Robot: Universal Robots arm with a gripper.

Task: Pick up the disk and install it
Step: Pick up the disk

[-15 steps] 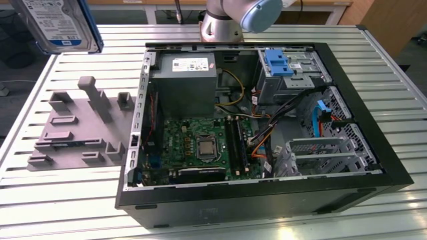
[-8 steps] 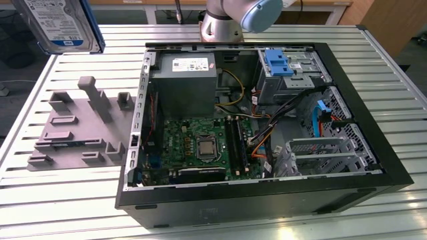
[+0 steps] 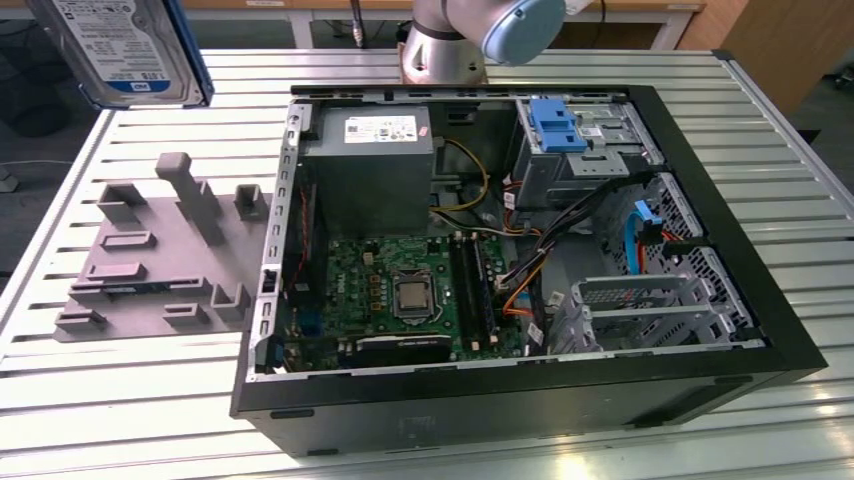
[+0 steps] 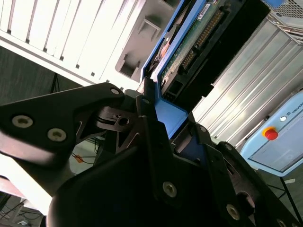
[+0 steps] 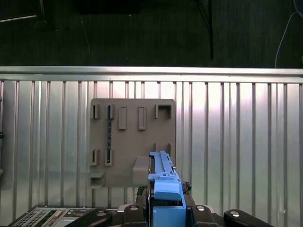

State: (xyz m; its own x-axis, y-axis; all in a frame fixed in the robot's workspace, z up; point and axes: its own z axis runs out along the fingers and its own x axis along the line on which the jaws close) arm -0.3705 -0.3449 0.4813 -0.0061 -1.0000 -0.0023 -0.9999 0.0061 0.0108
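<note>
The end effector (image 4: 173,118) was clamped on the disk (image 4: 199,33). In the second wrist view its black fingers (image 4: 149,127) pressed against either side of the drive's blue plastic frame, and the green circuit-board face of the drive rose beyond them. In the first wrist view the blue frame edge of the disk (image 5: 163,182) stood upright between the same fingers.

The disk (image 3: 120,45) was held in the air, clear of the surface (image 3: 160,400), high at the exterior view's left, with its white-and-blue label facing that camera. It hung above the grey fixture plate (image 5: 128,137), which lay flat on the slatted metal surface (image 5: 236,142). In the exterior view that plate (image 3: 154,255) sat just left of the computer case (image 3: 534,400), its grey slots and posts standing up.

The case lay open on its side in the middle of the surface. Inside it, the grey power-supply box (image 3: 374,165) with a white sticker sat at the far left, and the green motherboard (image 3: 387,270) lay nearer, below it. A blue bracket (image 3: 561,120) sat in the far right corner of the case, well apart from the disk. The arm's base (image 3: 467,35) stood at the far edge, behind the case. A pendant with a red button (image 4: 277,142) showed off to one side in the second wrist view.
</note>
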